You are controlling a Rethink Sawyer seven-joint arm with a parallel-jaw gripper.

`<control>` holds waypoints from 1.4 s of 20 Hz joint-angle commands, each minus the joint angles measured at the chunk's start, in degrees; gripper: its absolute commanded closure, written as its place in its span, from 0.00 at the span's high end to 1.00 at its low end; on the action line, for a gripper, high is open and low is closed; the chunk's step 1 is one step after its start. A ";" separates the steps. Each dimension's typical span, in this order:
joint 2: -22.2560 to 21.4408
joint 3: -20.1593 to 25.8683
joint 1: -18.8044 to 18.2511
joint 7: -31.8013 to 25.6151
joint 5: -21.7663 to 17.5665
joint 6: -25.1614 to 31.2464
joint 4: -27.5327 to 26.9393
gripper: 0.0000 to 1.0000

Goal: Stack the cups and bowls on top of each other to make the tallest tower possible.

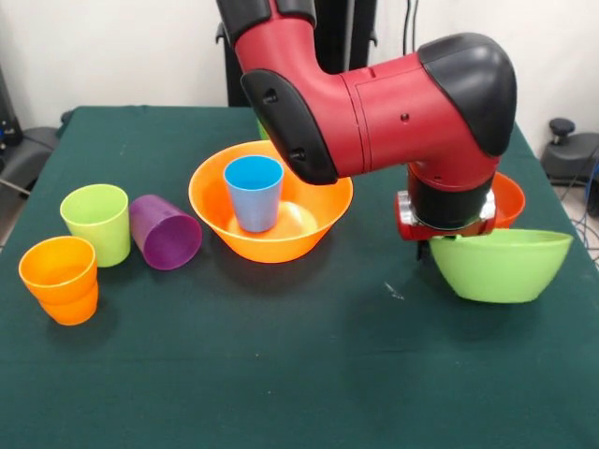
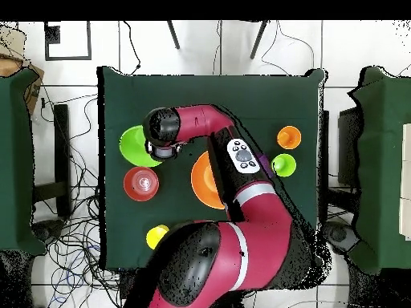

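Table: dark green cloth cover. Items resting directly on it, front view: orange cup upright at the left edge; lime cup upright just behind it; purple cup on its side, touching or just beside the lime cup; large orange bowl at centre; lime bowl at right, tilted, contact with the cloth unclear; red-orange bowl behind it, mostly hidden. Overhead view adds a yellow cup near the table edge.

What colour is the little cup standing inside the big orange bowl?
Blue. The cup stands upright in the orange bowl, clearest in the front view.
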 commanded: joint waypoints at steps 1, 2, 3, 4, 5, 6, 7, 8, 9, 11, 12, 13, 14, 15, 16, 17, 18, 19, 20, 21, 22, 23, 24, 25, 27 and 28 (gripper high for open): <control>0.10 0.39 1.30 -8.95 -1.41 4.88 -2.17 0.00; -0.02 0.30 1.33 -8.98 -1.37 4.81 -2.06 0.00; 0.06 0.28 1.40 -9.16 -1.36 4.97 -2.34 0.00; -0.02 0.20 1.45 -9.20 -1.39 4.94 -2.37 0.00; 0.08 0.21 1.51 -9.40 -1.38 5.16 -2.67 0.00; 0.01 0.24 1.52 -9.42 -1.35 5.10 -2.64 0.00; 0.12 0.30 1.57 -9.56 -1.25 5.42 -3.03 0.00; 0.13 0.33 1.68 -9.67 -1.19 5.89 -3.41 0.00; 0.13 0.36 1.79 -9.79 -1.14 6.37 -3.78 0.00; -0.50 0.16 1.97 -9.78 -1.24 7.11 -3.50 0.00; -0.77 0.04 2.08 -9.81 -1.33 7.55 -3.53 0.00; -0.94 -0.06 2.18 -9.84 -1.37 8.10 -3.66 0.00; -1.32 -0.20 2.14 -9.71 -1.49 7.94 -3.08 0.00; -1.57 -0.36 2.17 -9.72 -1.64 8.16 -2.90 0.00; -1.82 -0.52 2.21 -9.74 -1.80 8.38 -2.72 0.00; -1.84 -0.53 2.26 -9.71 -1.75 8.88 -2.98 0.00; -1.87 -0.55 2.32 -9.69 -1.70 9.38 -3.24 0.00; -1.96 -0.56 2.40 -9.58 -1.70 9.74 -3.44 0.00; -2.04 -0.57 2.48 -9.48 -1.71 10.10 -3.65 0.00; -2.18 -0.57 2.54 -9.40 -1.70 10.49 -3.77 0.00; -2.35 -0.60 2.64 -9.36 -1.80 10.67 -3.83 0.00; -2.57 -0.58 2.64 -9.50 -1.87 10.88 -3.78 0.00; -2.87 -0.60 2.62 -9.45 -1.99 10.63 -3.47 0.00; -3.13 -0.53 2.52 -9.64 -2.04 10.66 -3.22 0.00; -3.69 -0.37 2.22 -10.02 -2.09 10.32 -2.59 0.00; -3.84 -0.29 2.13 -10.34 -2.14 10.41 -2.53 0.00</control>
